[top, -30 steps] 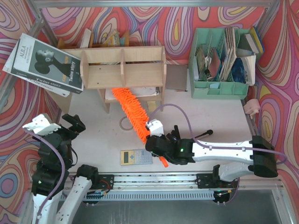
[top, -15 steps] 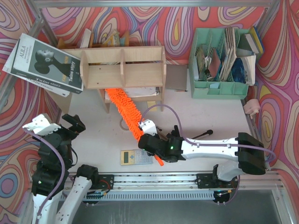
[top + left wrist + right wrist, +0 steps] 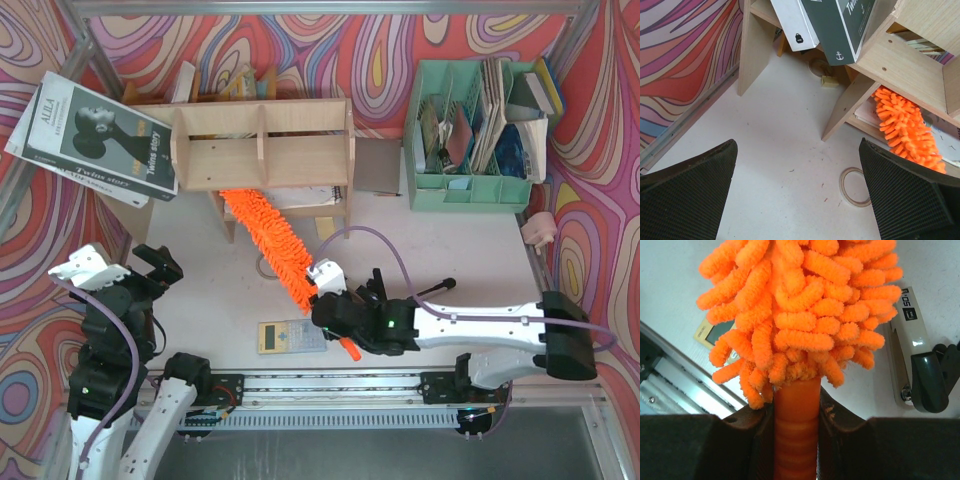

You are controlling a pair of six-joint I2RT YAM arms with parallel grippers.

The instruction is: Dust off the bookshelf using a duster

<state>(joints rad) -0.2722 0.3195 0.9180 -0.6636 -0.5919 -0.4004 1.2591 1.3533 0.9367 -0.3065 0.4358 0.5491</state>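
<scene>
The light plywood bookshelf [image 3: 262, 145] stands at the back of the table on legs. The orange duster [image 3: 275, 245] slants from my right gripper [image 3: 330, 305] up to the left, and its fluffy tip reaches under the shelf's bottom board between the legs. In the right wrist view the jaws are shut on the duster's ribbed orange handle [image 3: 796, 415], just below the noodle head [image 3: 800, 305]. My left gripper [image 3: 150, 265] hangs open at the left, apart from the shelf. Its view shows a shelf leg [image 3: 850, 105] and the duster head [image 3: 907, 127] beyond the wide-apart fingers [image 3: 685, 195].
A large book [image 3: 95, 140] leans on the shelf's left end. A mint-green file organiser [image 3: 470, 185] stands at the back right. A grey calculator [image 3: 290, 337] lies near my right wrist, a tape ring [image 3: 268, 265] beside the duster, and a stapler [image 3: 912, 355] to the right.
The right arm swung left, then drew back to the right. The duster's tip now sits a little further left under the shelf. The left arm has not moved.
</scene>
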